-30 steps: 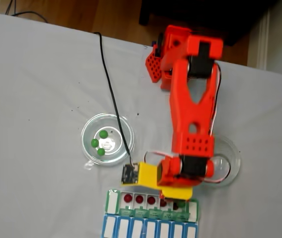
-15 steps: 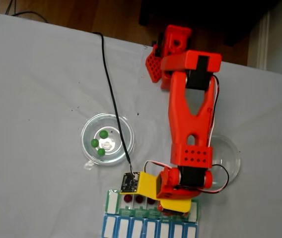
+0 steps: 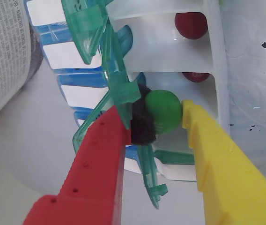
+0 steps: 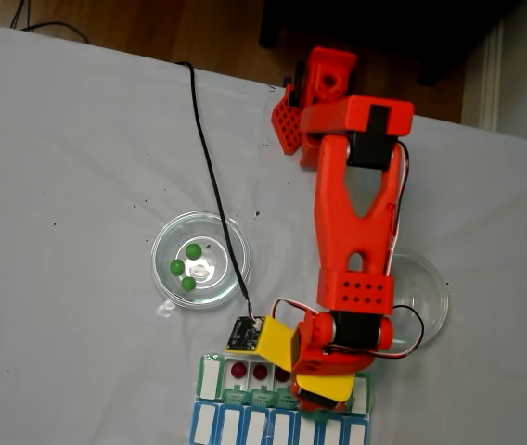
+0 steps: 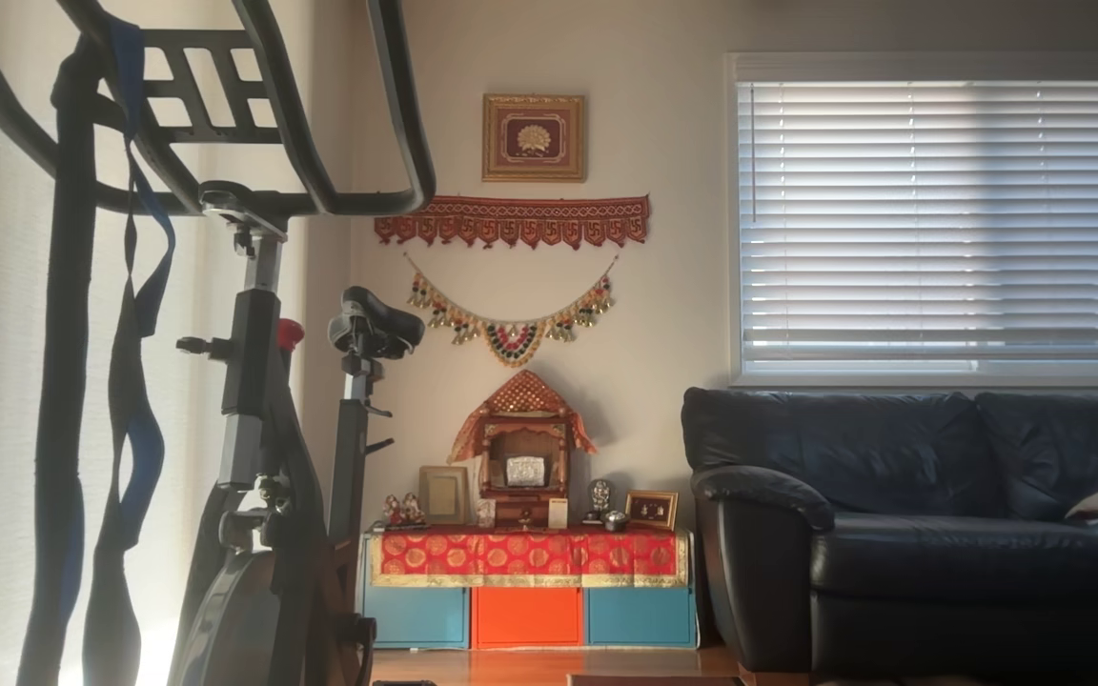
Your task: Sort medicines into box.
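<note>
In the wrist view my gripper (image 3: pixel 164 115) is shut on a glossy green pill (image 3: pixel 163 110), held between the black pad of the red finger (image 3: pixel 102 154) and the yellow finger (image 3: pixel 217 154). It hangs right over an open compartment of the box (image 3: pixel 217 56), beside its raised green lids (image 3: pixel 106 65). Two dark red pills (image 3: pixel 190 23) lie in the compartments beyond. In the fixed view the gripper (image 4: pixel 325 387) covers the right part of the box (image 4: pixel 210 375), and three red pills (image 4: pixel 260 372) show in its left compartments. Three green pills (image 4: pixel 187 267) lie in a round clear dish (image 4: pixel 166 243).
A blue row with white lids (image 4: pixel 245 428) adjoins the box at the table's near edge. A second clear dish (image 4: pixel 428 297) stands right of the arm, partly under it. A black cable (image 4: pixel 210 176) runs across the white cloth to the wrist camera.
The arm has stretched forward and the gripper has come down onto the right part of the box; the green pill seen between the fingers a second ago is now hidden under the gripper in the fixed view.
</note>
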`<state>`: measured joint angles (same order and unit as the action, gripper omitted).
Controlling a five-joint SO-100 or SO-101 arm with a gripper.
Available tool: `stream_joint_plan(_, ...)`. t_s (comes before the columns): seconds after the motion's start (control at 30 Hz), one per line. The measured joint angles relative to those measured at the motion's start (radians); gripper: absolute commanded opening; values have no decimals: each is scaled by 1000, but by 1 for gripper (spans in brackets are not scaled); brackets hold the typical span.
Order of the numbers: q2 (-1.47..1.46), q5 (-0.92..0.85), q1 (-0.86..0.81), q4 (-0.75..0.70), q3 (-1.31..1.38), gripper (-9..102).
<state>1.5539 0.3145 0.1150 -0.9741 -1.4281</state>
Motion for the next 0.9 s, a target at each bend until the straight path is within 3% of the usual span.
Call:
stream_joint_plan(0.57,0,-60,5,-80,0,21)
stream_joint_plan(0.67,17,-72,2,-107,0,17)
stream_joint_plan(0.77,75,-84,-12,-149,-2,1)
stream_joint_plan(0.9,227,-129,-75,-239,-48,2)
